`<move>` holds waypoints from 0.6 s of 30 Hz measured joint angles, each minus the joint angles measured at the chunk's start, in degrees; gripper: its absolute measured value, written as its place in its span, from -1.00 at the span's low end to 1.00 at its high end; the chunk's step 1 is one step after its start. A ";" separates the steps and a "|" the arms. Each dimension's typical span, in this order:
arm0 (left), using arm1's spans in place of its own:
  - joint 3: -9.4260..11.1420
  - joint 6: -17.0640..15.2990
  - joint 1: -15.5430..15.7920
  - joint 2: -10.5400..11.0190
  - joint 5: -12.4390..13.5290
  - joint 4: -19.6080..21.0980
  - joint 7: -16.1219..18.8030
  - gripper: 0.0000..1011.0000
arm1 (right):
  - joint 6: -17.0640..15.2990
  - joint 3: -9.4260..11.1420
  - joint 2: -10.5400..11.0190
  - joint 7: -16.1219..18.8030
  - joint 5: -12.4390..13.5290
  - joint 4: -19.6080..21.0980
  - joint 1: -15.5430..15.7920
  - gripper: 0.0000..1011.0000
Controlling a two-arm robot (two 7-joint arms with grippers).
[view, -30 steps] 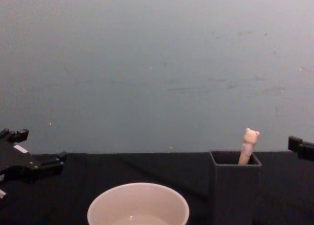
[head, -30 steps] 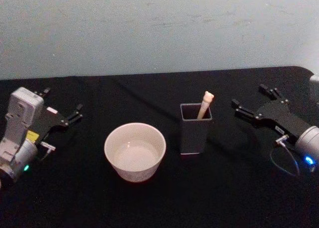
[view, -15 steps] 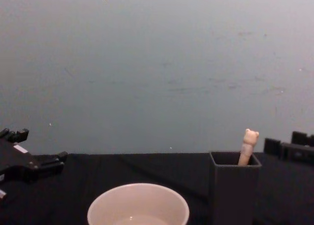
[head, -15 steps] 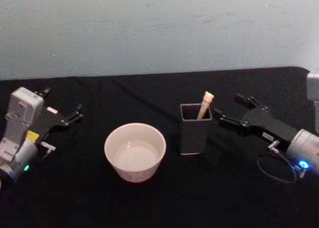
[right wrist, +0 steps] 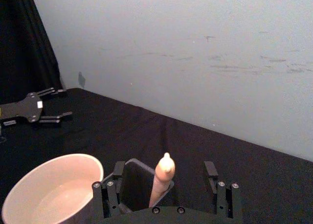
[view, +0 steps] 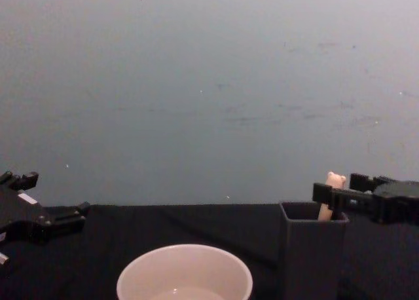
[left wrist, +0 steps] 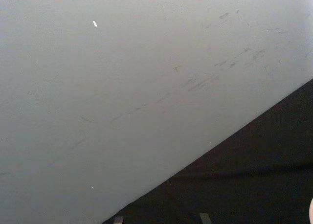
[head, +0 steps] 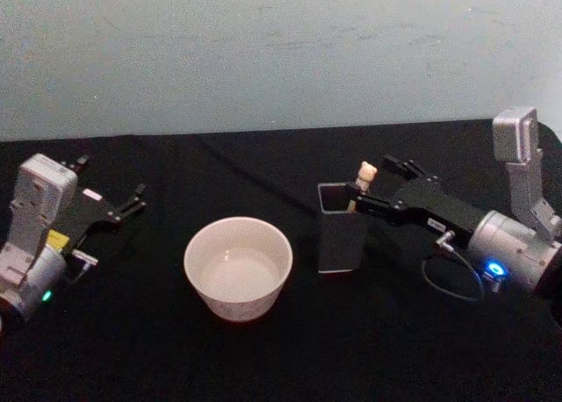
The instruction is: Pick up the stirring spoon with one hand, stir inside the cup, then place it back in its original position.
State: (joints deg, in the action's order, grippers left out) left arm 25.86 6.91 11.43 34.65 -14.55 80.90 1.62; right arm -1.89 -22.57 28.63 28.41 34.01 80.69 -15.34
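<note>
Right fingers: the right gripper (head: pixel 373 184) (right wrist: pixel 164 172) (view: pixel 335 188) is spread wide with a finger on each side of the spoon's handle, apart from it and gripping nothing.
Spoon: the slim stirring spoon with a pale peach, bear-topped handle (head: pixel 363 178) (right wrist: pixel 164 177) (view: pixel 332 185) stands leaning in the far right corner of the holder.
Holder: the tall dark grey square holder box (head: pixel 341 240) (right wrist: pixel 132 185) (view: pixel 311 254) stands upright, just right of the cup.
Cup: the wide round cream-white cup (head: pixel 237 266) (right wrist: pixel 49 194) (view: pixel 183 274) stands near the table's centre.
Left fingers: the left gripper (head: pixel 110 181) (view: pixel 52 195) (right wrist: pixel 61 104) is parted and empty, held still above the table at far left.
Surface: a black cloth-covered table (head: pixel 263 358).
Room: a plain pale grey-blue wall (head: pixel 263 51) lies behind the table.
Change: the right gripper has travelled left from the table's right side to the holder's top. The left gripper, cup, holder and spoon are unmoved.
Concealed: the spoon's stem and bowl are inside the holder. The cup's lower part is cut off in the chest view.
</note>
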 joint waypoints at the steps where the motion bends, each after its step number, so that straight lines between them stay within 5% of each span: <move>1: 0.00 0.00 0.00 0.00 0.00 0.00 0.00 0.98 | 0.06 -0.10 -0.25 0.01 -0.21 -0.43 -0.31 0.98; 18: 0.00 0.00 0.00 0.00 0.00 0.00 0.00 0.98 | 0.18 -1.34 -3.28 0.57 -3.18 -4.83 -3.73 0.98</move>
State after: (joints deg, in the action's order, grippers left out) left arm 25.86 6.91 11.43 34.65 -14.55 80.90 1.62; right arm -1.71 -23.90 25.36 28.98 30.84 75.86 -19.07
